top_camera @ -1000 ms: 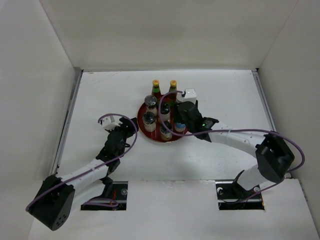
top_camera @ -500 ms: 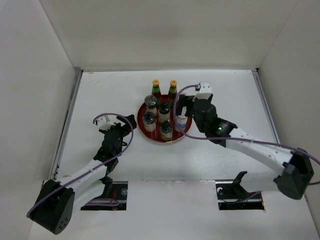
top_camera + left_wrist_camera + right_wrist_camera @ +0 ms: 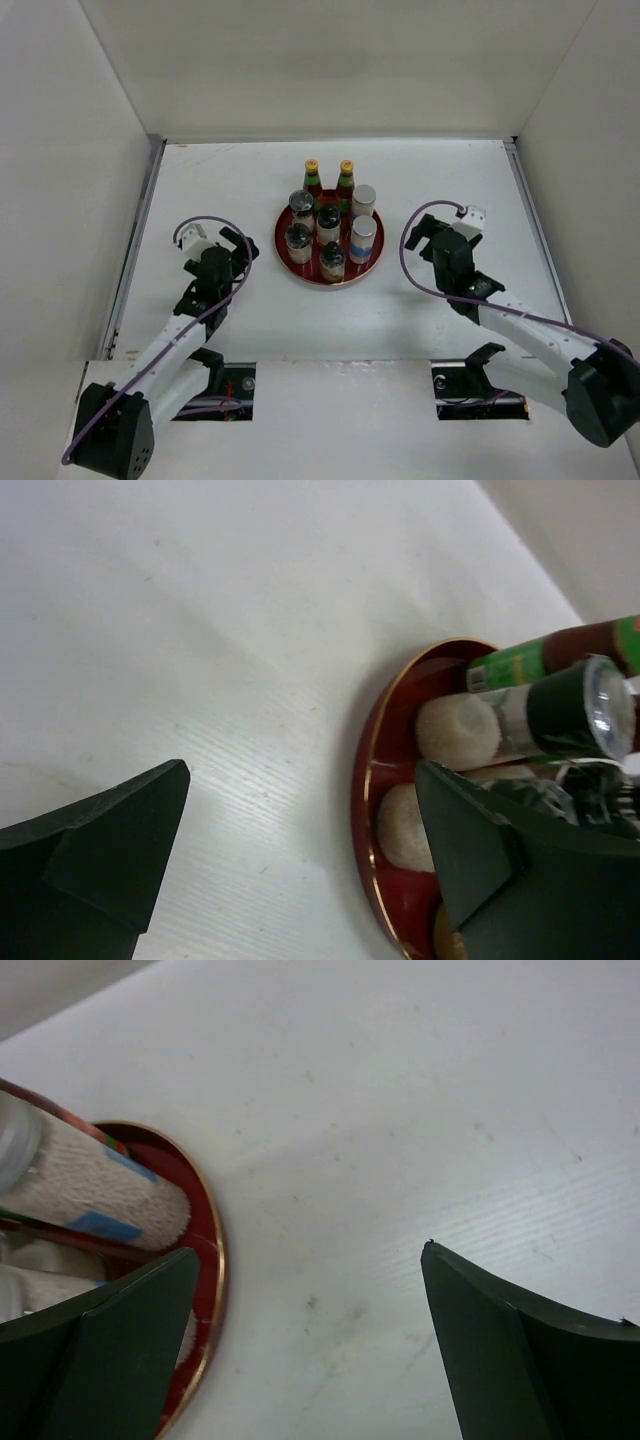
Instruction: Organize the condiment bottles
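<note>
While both arms are hovering with jaws apart and empty, left gripper (image 3: 238, 250) and right gripper (image 3: 428, 230) are flanking the red tray (image 3: 308, 271) at mid-frame, where all eight condiment bottles (image 3: 328, 222) are standing close-packed. Any further tidying is, I judge, calling for closing on one bottle alone, neighbours being nearly touching; white table (image 3: 220, 180) is lying open left, right and below the tray, walls (image 3: 60, 150) hemming the frame's sides.

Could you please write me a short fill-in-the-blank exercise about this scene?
All ___ condiment bottles stand on the red tray.
The two white shakers stand on the tray's ___ side, by the robot's own sides.
The left gripper and the right gripper are both ___, holding nothing.
Missing words: eight; right; open.
</note>
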Motion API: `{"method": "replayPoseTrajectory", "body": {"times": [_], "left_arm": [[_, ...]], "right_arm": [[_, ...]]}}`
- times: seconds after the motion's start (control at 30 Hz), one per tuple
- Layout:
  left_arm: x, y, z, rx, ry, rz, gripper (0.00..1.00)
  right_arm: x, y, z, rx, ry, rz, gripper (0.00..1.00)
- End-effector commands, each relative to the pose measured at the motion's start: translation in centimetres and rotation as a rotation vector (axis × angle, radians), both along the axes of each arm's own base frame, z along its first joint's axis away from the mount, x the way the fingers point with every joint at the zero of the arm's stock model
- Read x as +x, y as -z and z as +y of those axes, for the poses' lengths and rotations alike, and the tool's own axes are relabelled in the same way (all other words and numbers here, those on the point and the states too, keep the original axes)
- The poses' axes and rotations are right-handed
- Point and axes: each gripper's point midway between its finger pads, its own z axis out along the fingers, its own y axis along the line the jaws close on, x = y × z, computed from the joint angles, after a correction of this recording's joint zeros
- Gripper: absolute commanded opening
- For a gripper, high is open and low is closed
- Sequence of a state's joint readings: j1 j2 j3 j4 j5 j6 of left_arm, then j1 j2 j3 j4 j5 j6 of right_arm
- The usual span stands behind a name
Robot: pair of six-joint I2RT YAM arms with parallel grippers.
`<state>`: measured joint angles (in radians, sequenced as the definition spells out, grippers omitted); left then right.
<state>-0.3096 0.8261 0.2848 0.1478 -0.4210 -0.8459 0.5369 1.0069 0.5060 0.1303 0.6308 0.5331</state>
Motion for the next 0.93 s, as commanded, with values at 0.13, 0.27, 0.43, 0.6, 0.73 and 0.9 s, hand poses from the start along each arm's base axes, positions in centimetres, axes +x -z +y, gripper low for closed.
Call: {"method": "replayPoseTrajectory", "body": {"times": [0.13, 0.27, 0.43, 0.6, 0.73, 0.9], "left_arm": [[-1.5, 1.6, 2.0, 0.029, -0.044, 0.226, 1.0], [-1.8, 0.5, 2.9, 0.046, -0.065, 0.209, 1.0], [-1.8, 0.1, 2.6, 0.081, -0.042, 0.225, 1.0], [-0.7, -1.8, 1.9, 0.115, -0.008, 0.201, 1.0], [0.2, -2.6, 1.4, 0.14, 0.006, 0.194, 1.0], [0.7, -2.6, 0.9, 0.173, 0.012, 0.195, 1.0]], "right_arm": [[0.0, 1.7, 0.2, 0.226, 0.062, -0.045, 1.0], [0.1, 2.2, -0.2, 0.234, 0.074, -0.038, 1.0], [0.2, 2.2, 0.4, 0.233, 0.06, -0.042, 1.0], [0.3, 2.3, 0.6, 0.221, 0.052, -0.032, 1.0], [0.2, 2.0, 0.5, 0.223, 0.048, -0.042, 1.0], [0.3, 2.4, 0.5, 0.217, 0.049, -0.032, 1.0]]}}
